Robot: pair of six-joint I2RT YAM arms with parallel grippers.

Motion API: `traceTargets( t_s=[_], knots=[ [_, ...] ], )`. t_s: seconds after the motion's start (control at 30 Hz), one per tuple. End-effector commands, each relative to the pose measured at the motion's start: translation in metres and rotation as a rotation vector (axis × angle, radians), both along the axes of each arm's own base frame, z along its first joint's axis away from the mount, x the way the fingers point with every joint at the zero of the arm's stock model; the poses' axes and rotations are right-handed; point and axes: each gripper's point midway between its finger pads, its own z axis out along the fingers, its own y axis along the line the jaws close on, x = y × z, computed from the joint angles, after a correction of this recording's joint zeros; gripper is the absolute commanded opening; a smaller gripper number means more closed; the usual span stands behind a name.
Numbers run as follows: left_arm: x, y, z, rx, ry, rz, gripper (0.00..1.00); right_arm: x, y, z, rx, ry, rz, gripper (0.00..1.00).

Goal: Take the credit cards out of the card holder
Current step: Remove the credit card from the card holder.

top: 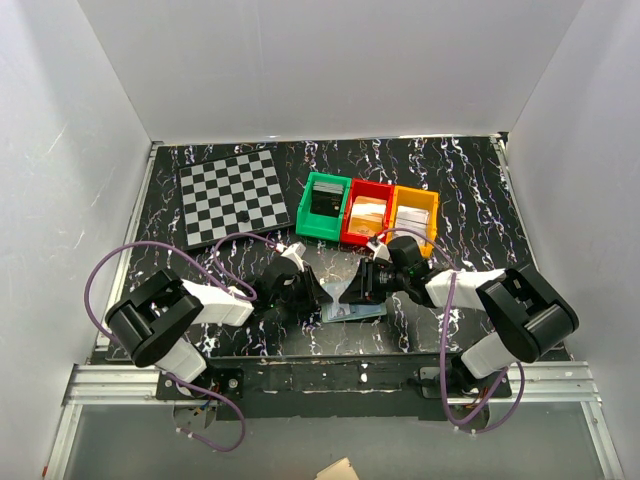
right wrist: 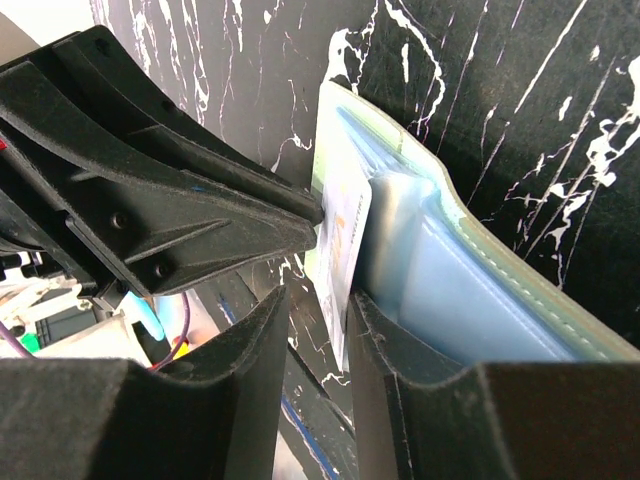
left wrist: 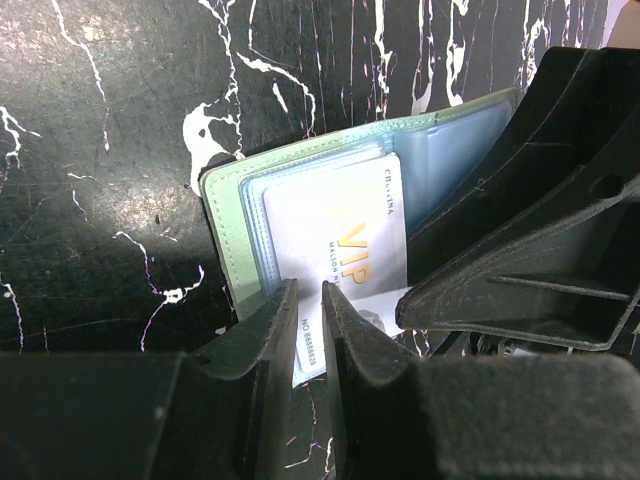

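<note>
Card holder [left wrist: 222, 215] first: found it lying open on the black, white-veined table [top: 470, 190], squeezed between the two grippers near the front edge. Sage-green rim on the outside, pale blue see-through pockets inside.

Only made out one card clearly, a white VIP card [left wrist: 340, 230] sticking partway out of a pocket. Read "VIP" in big gold letters across the middle, plus "NO" and a run of 8s along one short edge, with the last digits half hidden. Noticed more tiny print under the VIP and along the far edge, but too fine to read, sorry.

Left gripper [left wrist: 308, 300]: fingers pinched almost together, not clamped yet, at the holder's near edge right at the numbered corner of the card. Couldn't tell whether lined up with the card itself or only the sleeve around it.

Right gripper [right wrist: 320, 300]: sat on the opposite side, fingers parted and straddling the VIP card edge-on. Saw a clear gap between one finger and the card. Other finger just beside it, maybe touching, hard to call. Didn't look clamped from that angle.

Further back, spotted a row of three small bins pressed side by side:
- green bin [top: 315, 232] with something dark inside
- red bin [top: 362, 238] with tan stuff
- orange bin [top: 434, 215] with white stuff

Contents too small to name. Also saw a black-and-white checkerboard [top: 235, 197] lying flat at the back left, well apart from the holder.
</note>
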Motion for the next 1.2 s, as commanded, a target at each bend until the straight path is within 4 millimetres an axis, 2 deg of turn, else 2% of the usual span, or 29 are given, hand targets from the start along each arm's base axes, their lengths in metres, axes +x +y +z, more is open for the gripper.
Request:
traceTargets(
  t_s=[0.0, 0.07, 0.27, 1.17],
  knots=[
    [-0.022, 0.023, -0.040, 0.131, 0.097, -0.014, 0.17, 0.002, 0.010, 0.013, 0.057, -0.028, 0.039, 0.36],
    [-0.023, 0.024, -0.041, 0.133, 0.100, -0.016, 0.17, 0.002, 0.011, 0.014, 0.058, -0.028, 0.040, 0.36],
    [-0.023, 0.025, -0.039, 0.132, 0.094, -0.009, 0.17, 0.001, 0.009, 0.012, 0.050, -0.026, 0.035, 0.27],
    [-0.023, 0.031, -0.042, 0.158, 0.093, 0.000, 0.17, 0.006, -0.006, 0.017, 0.043, -0.041, -0.006, 0.25]
  ],
)
